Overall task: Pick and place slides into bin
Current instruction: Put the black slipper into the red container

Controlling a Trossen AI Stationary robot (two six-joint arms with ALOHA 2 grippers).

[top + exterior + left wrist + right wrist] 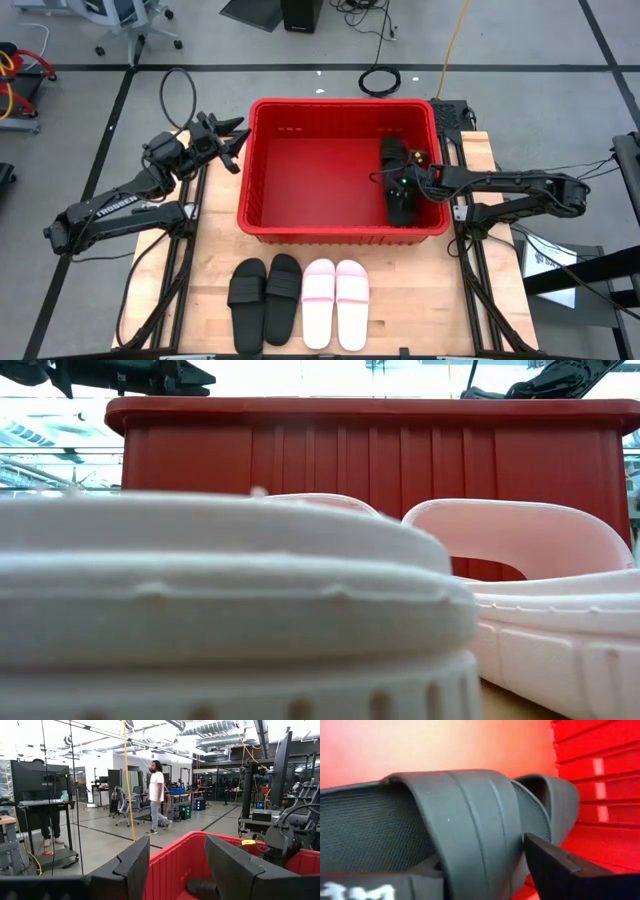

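The red bin (250, 160) stands at the table's far middle. Two black slides (400, 190) lie on its floor against the right wall; the right wrist view shows one slide's wide strap (470, 820) with the second slide (555, 800) behind it. My right gripper (398, 180) is inside the bin, pointing down at a slant, open, with a finger on either side of that strap. Two black slides (265, 295) and two pink slides (335, 290) rest sole-down on the table in front of the bin. My left gripper (235, 140) waits open above the bin's far left corner. My right gripper (465, 875) straddles the nearer black slide's strap from above at a slant, one dark finger (560, 865) beside the strap's edge. Whether the fingers touch the strap I cannot tell. The slide lies on the bin floor.
The bin's walls (600, 780) close in on my right gripper on the right. The pink slides (540, 560) fill the low view in front of the bin (370, 450). A person stands far off in the room beyond the table. Bare wood lies on both sides of the slides.
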